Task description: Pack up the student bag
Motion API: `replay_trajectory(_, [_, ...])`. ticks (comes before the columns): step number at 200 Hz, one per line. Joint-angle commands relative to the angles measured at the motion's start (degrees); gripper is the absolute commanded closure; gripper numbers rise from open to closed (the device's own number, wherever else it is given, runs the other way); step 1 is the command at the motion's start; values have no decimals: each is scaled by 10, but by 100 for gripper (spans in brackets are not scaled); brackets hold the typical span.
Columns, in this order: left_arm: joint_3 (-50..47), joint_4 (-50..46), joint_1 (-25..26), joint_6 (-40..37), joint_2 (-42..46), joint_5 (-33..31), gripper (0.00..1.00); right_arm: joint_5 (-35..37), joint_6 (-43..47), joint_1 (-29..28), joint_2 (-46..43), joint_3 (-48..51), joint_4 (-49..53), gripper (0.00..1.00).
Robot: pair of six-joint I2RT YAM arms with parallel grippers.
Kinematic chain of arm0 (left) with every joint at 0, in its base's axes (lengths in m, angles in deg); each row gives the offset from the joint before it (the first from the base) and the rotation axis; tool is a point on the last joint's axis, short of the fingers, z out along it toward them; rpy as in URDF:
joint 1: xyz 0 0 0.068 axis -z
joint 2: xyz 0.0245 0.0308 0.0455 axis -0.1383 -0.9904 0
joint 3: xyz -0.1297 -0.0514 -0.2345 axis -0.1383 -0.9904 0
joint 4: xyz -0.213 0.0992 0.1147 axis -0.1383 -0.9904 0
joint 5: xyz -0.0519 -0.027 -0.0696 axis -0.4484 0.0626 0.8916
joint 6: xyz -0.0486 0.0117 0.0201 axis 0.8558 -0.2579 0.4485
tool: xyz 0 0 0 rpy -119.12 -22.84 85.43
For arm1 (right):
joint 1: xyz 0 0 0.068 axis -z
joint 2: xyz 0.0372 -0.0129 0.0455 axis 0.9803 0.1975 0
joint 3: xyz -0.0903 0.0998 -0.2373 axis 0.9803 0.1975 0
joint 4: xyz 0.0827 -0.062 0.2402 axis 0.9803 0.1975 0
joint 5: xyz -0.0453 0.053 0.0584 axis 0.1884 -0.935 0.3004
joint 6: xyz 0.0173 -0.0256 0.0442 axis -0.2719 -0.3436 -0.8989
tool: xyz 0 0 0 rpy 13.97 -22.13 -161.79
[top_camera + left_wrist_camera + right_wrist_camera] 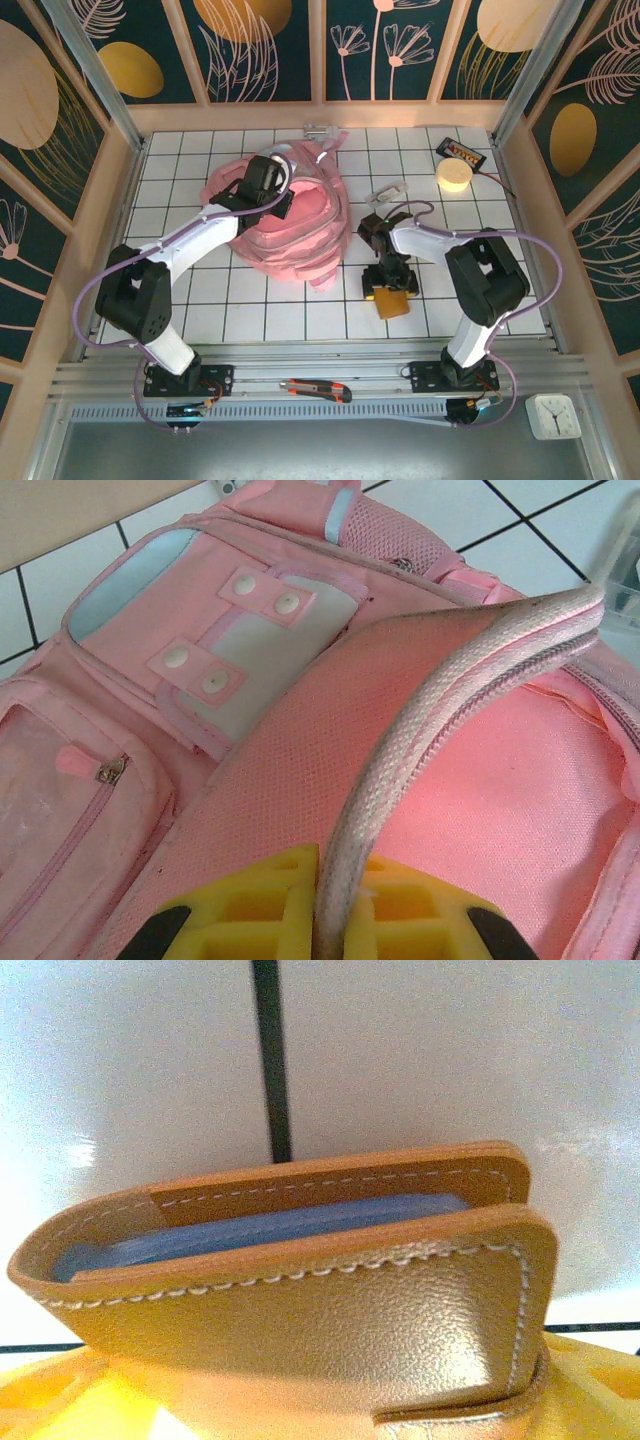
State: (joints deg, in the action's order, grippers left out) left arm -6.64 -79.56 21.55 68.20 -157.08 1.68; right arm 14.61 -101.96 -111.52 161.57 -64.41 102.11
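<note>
The student bag (295,225), a big soft pink backpack, lies left of the table's middle with its mouth gaping. My left gripper (272,190) is shut on the bag's pale zipper rim (440,690) and holds that edge up; the yellow fingers (260,905) pinch the rim, with the front pockets (90,780) to the left. A tan leather wallet (392,302) is tilted, open edge up, right of the bag. My right gripper (388,283) stands over it, jaws wide, the wallet (300,1300) between the yellow fingers (50,1400). Contact with the wallet cannot be told.
A pale yellow tape roll (454,175), a black and orange device (464,153) and a clear plastic item (388,190) sit at the back right. A utility knife (315,389) lies on the front rail, a white clock (553,415) beyond the near right corner. Frame posts wall the table.
</note>
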Motion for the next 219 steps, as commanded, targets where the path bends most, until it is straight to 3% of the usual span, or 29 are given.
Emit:
replay_trajectory(1, [18,-14,-6,33,24,18,100,-55,-12,12,-47,-18,-12,15])
replay_trajectory(64, [62,-15,-6,125,9,109,100,-271,-70,103,-110,-72,-78,16])
replay_trajectory(109, [108,-10,-4,182,-11,163,100,-377,-168,109,-85,-143,-178,16])
replay_trajectory(160, [118,8,-1,201,-13,183,100,-423,-302,105,0,-190,-335,15])
replay_trajectory(201, [107,26,-1,210,-12,184,100,-422,-325,78,95,-275,-351,15])
replay_trajectory(219, [101,31,-1,212,-11,179,100,-423,-334,67,126,-298,-351,7])
